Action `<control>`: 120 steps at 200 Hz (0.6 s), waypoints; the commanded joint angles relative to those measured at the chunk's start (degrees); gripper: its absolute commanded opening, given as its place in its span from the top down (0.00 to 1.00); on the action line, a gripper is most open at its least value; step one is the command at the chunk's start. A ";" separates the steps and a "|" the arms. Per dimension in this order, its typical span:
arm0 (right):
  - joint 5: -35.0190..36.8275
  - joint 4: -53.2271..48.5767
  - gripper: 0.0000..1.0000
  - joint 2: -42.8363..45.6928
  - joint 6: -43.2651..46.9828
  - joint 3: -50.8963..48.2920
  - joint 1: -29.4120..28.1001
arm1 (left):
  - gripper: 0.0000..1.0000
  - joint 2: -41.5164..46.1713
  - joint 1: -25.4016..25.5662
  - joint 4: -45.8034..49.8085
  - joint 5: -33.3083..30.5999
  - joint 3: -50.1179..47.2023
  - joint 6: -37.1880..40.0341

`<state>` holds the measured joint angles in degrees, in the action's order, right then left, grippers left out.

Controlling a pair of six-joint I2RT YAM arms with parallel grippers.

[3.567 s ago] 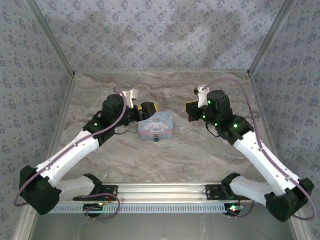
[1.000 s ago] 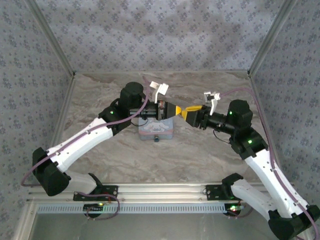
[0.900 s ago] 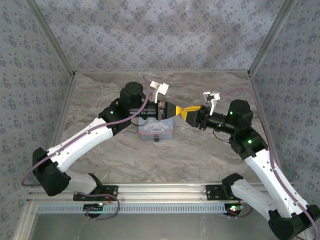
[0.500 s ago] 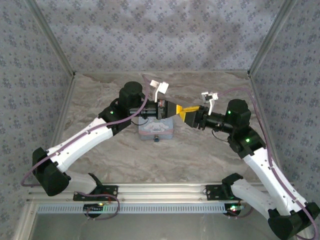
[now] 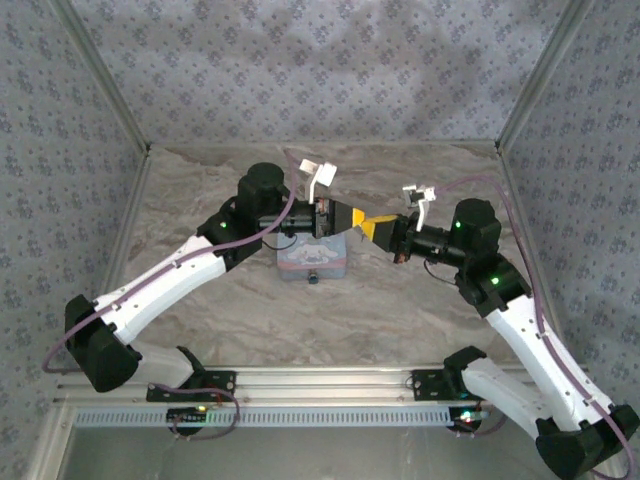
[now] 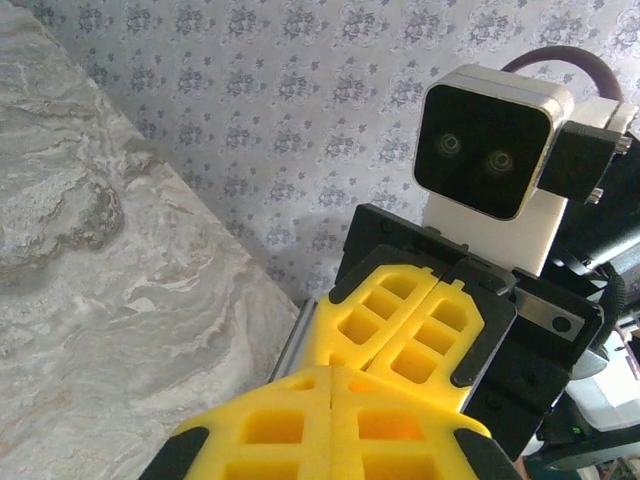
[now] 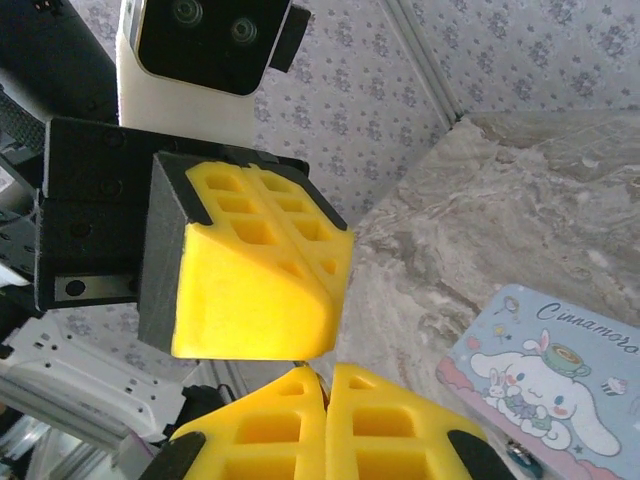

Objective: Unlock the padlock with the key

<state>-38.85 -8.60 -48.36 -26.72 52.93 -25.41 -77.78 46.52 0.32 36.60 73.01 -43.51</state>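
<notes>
Left gripper (image 5: 349, 216) and right gripper (image 5: 368, 225) – two in all, each w/ fingers pressed together – meet tip to tip above one blue tin (image 5: 300, 262); one tiny padlock (image 5: 313, 278) sits at tin's near edge, below them.

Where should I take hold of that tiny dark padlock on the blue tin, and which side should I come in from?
Pinch the padlock by its body from left and right, approaching from the near side of the tin box. It sits at the middle of the tin's front wall and juts out from it, so that side looks free. Its shackle is too small to see.
</notes>
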 commanded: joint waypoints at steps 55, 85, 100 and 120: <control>48.88 -11.65 1.00 -0.14 25.10 5.15 -17.87 | 0.46 3.11 -1.74 5.25 -10.94 -1.90 -7.62; 63.32 -6.17 1.00 -1.44 32.81 3.96 -26.30 | 0.46 2.20 -1.75 5.32 -10.59 -1.88 -14.92; 67.80 -2.90 1.00 -2.03 36.50 2.99 -29.40 | 0.46 1.96 -1.66 4.84 -10.27 -1.89 -17.82; 71.74 -0.25 1.00 -3.20 39.68 2.57 -32.13 | 0.47 1.46 -1.55 2.99 -8.66 -1.74 -21.01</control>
<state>20.73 -14.39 -50.76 5.08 56.01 -54.87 -76.23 44.84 5.41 26.74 71.07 -58.30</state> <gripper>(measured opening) 0.059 0.535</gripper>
